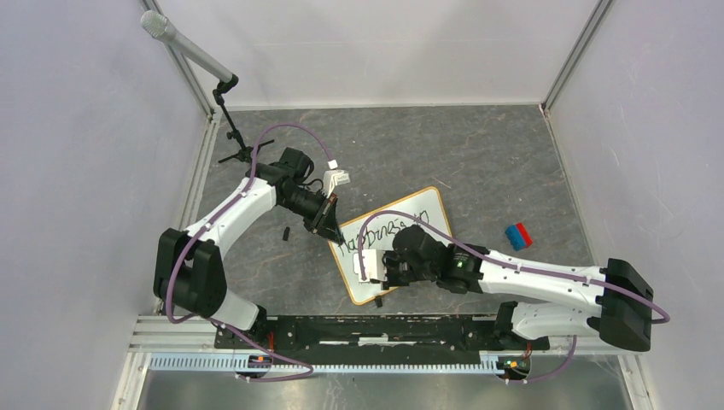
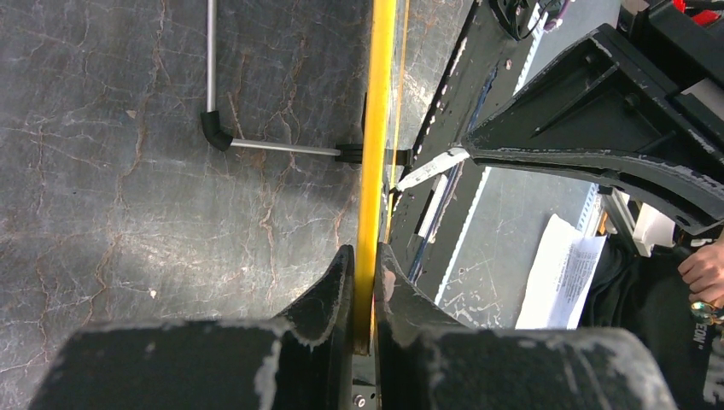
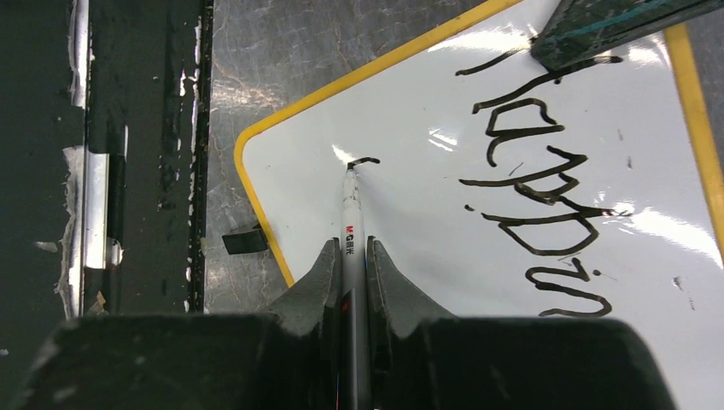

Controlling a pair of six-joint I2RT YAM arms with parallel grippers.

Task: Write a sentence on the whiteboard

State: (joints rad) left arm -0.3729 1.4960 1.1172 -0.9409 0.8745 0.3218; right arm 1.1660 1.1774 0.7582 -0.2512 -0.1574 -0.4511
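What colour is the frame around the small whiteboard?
Yellow: the thin frame of the small rectangular whiteboard shows best in the right wrist view.

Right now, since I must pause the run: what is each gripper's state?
Left gripper: closed on the edge of the yellow-framed rectangular white whiteboard.
Right gripper: closed on a slim white marker pen, tip touching the board.

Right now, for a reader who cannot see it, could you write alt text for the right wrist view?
The right hand grips a marker whose tip touches the yellow-framed whiteboard, at a short separate stroke. Beside it runs dark handwriting that begins "Happin".
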